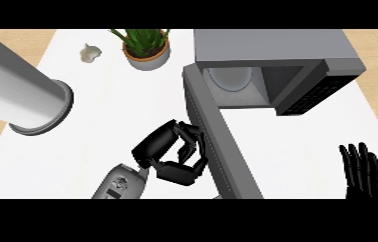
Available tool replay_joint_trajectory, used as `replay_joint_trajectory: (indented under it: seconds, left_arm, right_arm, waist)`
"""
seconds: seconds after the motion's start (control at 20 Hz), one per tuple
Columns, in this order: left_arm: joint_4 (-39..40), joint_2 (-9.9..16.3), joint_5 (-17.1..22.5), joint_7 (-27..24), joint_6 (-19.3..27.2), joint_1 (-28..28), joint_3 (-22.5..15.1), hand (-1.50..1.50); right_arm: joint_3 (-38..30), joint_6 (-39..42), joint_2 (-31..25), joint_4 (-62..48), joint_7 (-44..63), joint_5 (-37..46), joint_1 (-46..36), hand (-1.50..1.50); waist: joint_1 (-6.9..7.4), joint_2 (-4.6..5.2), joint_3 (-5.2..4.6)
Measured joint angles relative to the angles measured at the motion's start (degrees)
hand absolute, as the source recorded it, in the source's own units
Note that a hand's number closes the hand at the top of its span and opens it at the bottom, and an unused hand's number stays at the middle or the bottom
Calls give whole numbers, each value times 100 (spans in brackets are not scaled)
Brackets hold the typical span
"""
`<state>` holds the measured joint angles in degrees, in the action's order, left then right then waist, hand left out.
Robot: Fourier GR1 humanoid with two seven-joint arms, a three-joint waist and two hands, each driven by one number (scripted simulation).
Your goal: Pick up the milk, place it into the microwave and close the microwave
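The grey microwave (277,48) stands at the back right with its door (218,136) swung wide open toward me. Inside its cavity I see a pale round shape (230,78); I cannot tell whether it is the turntable or the milk. No milk carton shows anywhere on the counter. My left hand (166,153) is right against the outer face of the open door, near its free end, fingers curled with nothing in them. My right hand (359,168) rests at the lower right edge, fingers straight and pointing up.
A large grey cylinder (33,93) lies tilted at the left. A potted plant (148,48) and a small pale object (90,52) sit at the back left. Bare white counter (103,136) lies left of the door and right of it.
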<state>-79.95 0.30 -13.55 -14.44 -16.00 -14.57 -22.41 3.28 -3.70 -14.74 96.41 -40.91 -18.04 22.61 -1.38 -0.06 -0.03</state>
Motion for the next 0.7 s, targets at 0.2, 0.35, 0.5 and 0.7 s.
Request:
replay_joint_trajectory:
  seconds: [0.2, 0.35, 0.5, 0.7]
  left_arm:
    - [685, 7, 233, 224, 742, -489, -726, 150]
    - [1153, 11, 663, 459, 1276, -895, -1376, 150]
    - [1572, 10, 1106, 610, 1701, -1277, -2026, -150]
    - [1926, 14, 1815, 632, 2219, -1694, -2631, -150]
  right_arm:
    - [-170, 154, -195, 425, 171, -156, 99, -150]
    - [-174, 257, -311, 742, 432, -271, 11, -150]
    - [-97, 393, -398, 1054, 617, -348, 8, -150]
    - [-108, 572, -581, 1303, 887, -500, -184, -150]
  waist:
    - [-43, 7, -1]
    - [-118, 21, -4]
    - [-230, 41, -6]
    - [-396, 85, -10]
